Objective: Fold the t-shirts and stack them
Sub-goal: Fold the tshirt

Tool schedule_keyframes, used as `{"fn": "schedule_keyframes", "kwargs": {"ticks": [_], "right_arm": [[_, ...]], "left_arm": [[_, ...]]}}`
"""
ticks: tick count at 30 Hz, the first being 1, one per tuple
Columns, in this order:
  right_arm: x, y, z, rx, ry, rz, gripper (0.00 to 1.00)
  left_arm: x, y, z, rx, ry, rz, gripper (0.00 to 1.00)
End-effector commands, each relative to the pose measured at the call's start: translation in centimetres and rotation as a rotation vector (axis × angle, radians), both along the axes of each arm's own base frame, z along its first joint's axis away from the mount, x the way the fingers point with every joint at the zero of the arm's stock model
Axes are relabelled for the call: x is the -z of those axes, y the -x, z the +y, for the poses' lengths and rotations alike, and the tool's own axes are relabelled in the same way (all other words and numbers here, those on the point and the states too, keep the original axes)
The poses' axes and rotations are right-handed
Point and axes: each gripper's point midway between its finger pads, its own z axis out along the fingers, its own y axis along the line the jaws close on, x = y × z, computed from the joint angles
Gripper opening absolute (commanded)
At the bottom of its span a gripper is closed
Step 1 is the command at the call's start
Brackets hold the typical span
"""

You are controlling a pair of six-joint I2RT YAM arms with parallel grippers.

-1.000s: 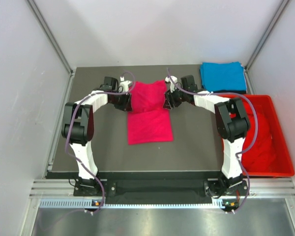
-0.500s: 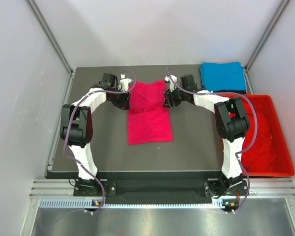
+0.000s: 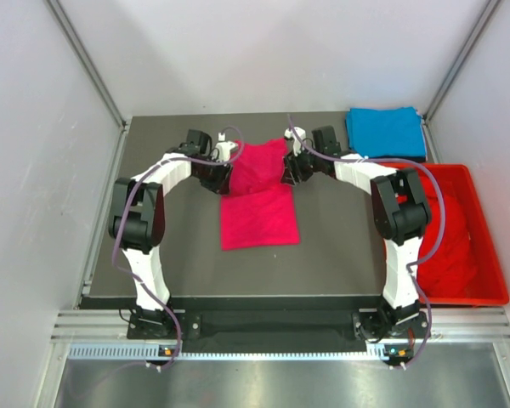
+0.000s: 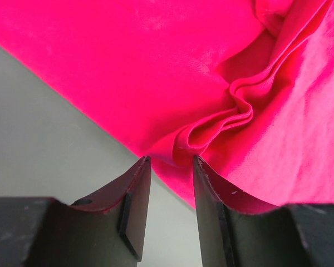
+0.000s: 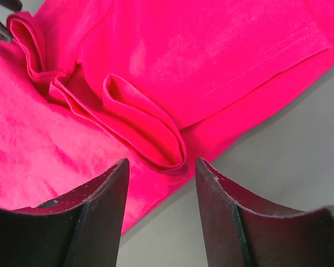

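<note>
Left jaws: spread, narrow gap, clamping nothing. The pink t-shirt (image 3: 257,191) hem lies right at their tips, and a rumpled fold (image 4: 222,119) runs off just ahead of them. Bare tabletop (image 4: 39,139) shows through the gap.

Right jaws: spread wider, also clamping nothing. A doubled fold (image 5: 150,133) of the same tee sits just ahead of the tips, centred on the gap, with tabletop beneath.

From the top view, both sets of jaws flank the tee's far half, which is bunched between them. The near half lies flat, nearer the arm bases.

The blue t-shirt (image 3: 384,132) is folded, outboard of the right jaws. The red t-shirts (image 3: 455,246) are heaped in the red crate (image 3: 484,297), well apart from either.
</note>
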Motion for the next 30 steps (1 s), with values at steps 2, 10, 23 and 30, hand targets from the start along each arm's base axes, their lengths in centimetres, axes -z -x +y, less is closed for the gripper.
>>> {"fn": "schedule_keyframes", "kwargs": {"ticks": [2,10,23,30], "right_arm": [[-2.1,-1.8,0.4,-0.024,-0.038,-0.077,0.51],[-1.5,-1.8,0.4,-0.027,-0.031,-0.070,0.51],[-1.2,-2.2,0.7,-0.042,-0.022,-0.061,0.29],[-0.6,-2.9,0.0,0.000,-0.011,-0.046,0.00]], "left_arm": [[-0.8,-1.0,-0.1,0.025,-0.020,-0.058,0.41],[-0.7,-2.5,0.2,-0.003,-0.037,-0.108,0.42],[-0.4,-3.9,-0.8,-0.009,0.003,-0.102,0.05],[-0.2,-4.6,-0.3,-0.080,-0.006,-0.062,0.00]]}}
